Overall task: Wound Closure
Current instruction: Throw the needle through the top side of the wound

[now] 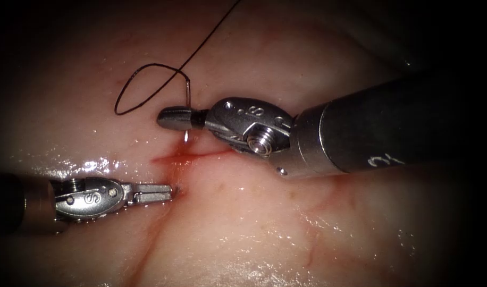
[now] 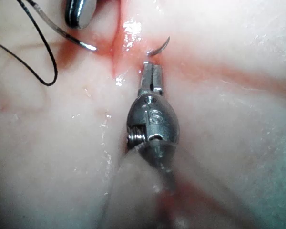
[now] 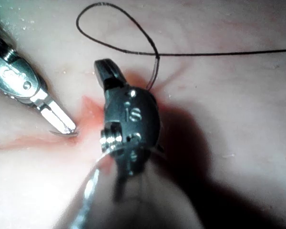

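The tissue (image 1: 286, 223) is pale, wet and glistening. The right arm's end effector (image 1: 174, 118) reaches in over it from the right on a dark shaft, with its jaws near the needle (image 1: 188, 93) but not holding it. They are over the back part of the curve, a little short of the end that carries the thread.

The left arm's end effector (image 1: 156, 192) lies low on the left side of the cut (image 1: 201, 155). Its jaws are drawn close together with nothing between them, and their tip rests at the tissue surface.

The cut shows as a red line just below the right arm's jaws in the endoscope view. It bends down past the tip of the left arm's end effector.

The thread (image 1: 148, 65) is black. It leaves the needle's back end, swings left in an open loop that lies on the tissue, crosses itself and climbs away toward the top edge of the endoscope view.

The needle stands nearly upright behind the right arm's jaws, and below them it goes into the tissue just beside the cut. In the left wrist view its pointed end (image 2: 161, 46) curves out of the tissue on the other side of the cut, just ahead of the left arm's jaws and apart from them.

Red fluid (image 1: 171, 158) pools thinly along the cut, around the spot where the needle goes in
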`<state>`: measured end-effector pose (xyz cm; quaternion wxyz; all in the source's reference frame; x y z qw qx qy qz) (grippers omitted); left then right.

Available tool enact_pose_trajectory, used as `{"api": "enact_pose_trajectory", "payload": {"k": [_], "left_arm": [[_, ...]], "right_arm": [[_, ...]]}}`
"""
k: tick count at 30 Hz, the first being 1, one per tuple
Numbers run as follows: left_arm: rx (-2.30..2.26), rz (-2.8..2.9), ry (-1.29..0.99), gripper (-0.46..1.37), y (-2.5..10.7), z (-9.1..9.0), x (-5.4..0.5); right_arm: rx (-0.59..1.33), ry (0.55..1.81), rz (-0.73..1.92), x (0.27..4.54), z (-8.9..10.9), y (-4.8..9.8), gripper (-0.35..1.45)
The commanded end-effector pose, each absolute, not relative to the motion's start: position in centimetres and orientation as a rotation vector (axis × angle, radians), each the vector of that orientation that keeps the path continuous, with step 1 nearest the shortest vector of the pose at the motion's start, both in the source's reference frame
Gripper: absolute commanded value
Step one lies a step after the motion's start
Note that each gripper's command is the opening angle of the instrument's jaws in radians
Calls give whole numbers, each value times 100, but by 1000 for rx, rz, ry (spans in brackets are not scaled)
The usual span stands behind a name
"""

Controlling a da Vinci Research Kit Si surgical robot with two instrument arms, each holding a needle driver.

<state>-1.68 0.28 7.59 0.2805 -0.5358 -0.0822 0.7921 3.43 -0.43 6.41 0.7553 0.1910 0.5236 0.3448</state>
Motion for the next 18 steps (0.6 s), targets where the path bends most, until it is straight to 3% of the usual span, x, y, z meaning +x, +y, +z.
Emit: {"api": "enact_pose_trajectory", "payload": {"k": [1, 4, 8, 10, 13, 15, 18], "left_arm": [[-1442, 2124, -232, -35, 28, 758, -168], [-1442, 2124, -232, -35, 28, 758, -168], [-1442, 2124, -232, -35, 29, 758, -168], [-1442, 2124, -232, -35, 29, 758, -168], [-1442, 2124, -233, -35, 29, 758, -167], [-1442, 2124, -233, -35, 29, 758, -167], [-1442, 2124, -233, -35, 29, 758, -167]], "right_arm": [[415, 1142, 750, 343, 640, -43, -6], [405, 1144, 735, 343, 640, -41, 28], [408, 1145, 733, 342, 638, -43, 28], [413, 1148, 727, 337, 636, -45, 10], [424, 1149, 721, 326, 632, -44, -1], [424, 1164, 724, 316, 630, -40, -1], [410, 1188, 738, 300, 631, -33, 16]]}}
